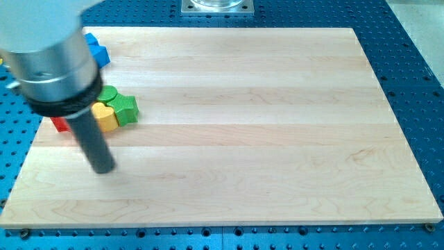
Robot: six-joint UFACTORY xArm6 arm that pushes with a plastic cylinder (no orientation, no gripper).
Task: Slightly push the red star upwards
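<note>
A red block (61, 124), largely hidden behind the arm, lies near the board's left edge; its shape cannot be made out. My tip (103, 169) rests on the board just below and to the right of it. A yellow block (105, 117) and a green star (125, 108) sit just above the tip, with another green block (107, 94) behind them. A blue block (97, 51) lies near the top left corner, partly hidden by the arm.
The wooden board (243, 125) lies on a blue perforated table (416, 62). The arm's large grey and black body (48, 59) covers the board's top left part. A metal mount (218, 6) sits at the view's top.
</note>
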